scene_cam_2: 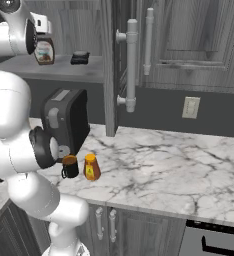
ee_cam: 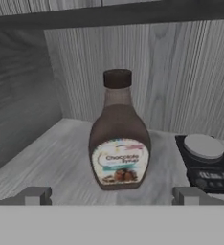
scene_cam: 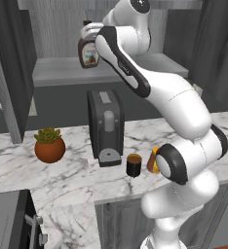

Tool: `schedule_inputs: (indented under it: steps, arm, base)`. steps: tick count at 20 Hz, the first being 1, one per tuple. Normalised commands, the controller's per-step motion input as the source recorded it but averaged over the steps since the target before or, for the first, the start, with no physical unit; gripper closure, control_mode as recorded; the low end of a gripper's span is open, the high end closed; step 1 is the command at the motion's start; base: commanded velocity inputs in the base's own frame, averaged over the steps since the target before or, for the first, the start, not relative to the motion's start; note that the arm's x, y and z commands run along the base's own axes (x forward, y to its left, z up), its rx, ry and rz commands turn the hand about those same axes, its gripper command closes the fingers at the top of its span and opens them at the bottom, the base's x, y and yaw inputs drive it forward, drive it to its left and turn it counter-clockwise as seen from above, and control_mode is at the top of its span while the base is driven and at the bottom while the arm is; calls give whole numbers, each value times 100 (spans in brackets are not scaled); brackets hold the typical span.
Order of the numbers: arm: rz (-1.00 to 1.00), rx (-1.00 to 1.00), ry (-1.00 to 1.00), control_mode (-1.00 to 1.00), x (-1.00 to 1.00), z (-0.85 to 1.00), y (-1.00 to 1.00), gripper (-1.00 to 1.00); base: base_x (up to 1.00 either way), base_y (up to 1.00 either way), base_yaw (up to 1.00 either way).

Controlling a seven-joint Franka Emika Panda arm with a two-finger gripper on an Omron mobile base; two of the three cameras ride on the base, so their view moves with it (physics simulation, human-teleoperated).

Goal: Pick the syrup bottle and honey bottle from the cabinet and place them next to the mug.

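The syrup bottle (ee_cam: 119,143), dark brown with a white label, stands upright on the pale shelf of the cabinet (ee_cam: 56,162). It also shows in the base views (scene_cam: 88,53) (scene_cam_2: 44,50). My gripper (ee_cam: 111,196) is open just in front of it, one fingertip (ee_cam: 35,195) to each side, nothing between them. Down on the marble counter the honey bottle (scene_cam_2: 92,167) stands right beside the dark mug (scene_cam_2: 69,166). In the left base view the mug (scene_cam: 134,165) is in full sight and the honey bottle (scene_cam: 154,160) is half hidden behind my arm.
A black kitchen scale (ee_cam: 205,158) sits on the shelf right of the syrup bottle. A dark coffee machine (scene_cam: 106,129) stands on the counter under the shelf, a terracotta plant pot (scene_cam: 49,146) to its left. An open cabinet door with a long handle (scene_cam_2: 131,65) hangs right of the recess.
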Motion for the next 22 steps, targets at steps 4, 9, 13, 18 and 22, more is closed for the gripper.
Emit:
schedule_inputs:
  steps: [4,9,13,18,22]
  arm:
    - [0,0,-1,-100,19,0,19,-100]
    - [0,0,0,-100,21,0,9,-100]
    - [0,0,0,-100,34,0,0,-100]
    - [0,0,0,-100,25,0,0,-100]
    - [0,0,0,-100,26,0,0,-100]
  base:
    - [0,0,0]
    - [0,0,0]
    - [0,0,0]
    - [0,0,0]
    - [0,0,0]
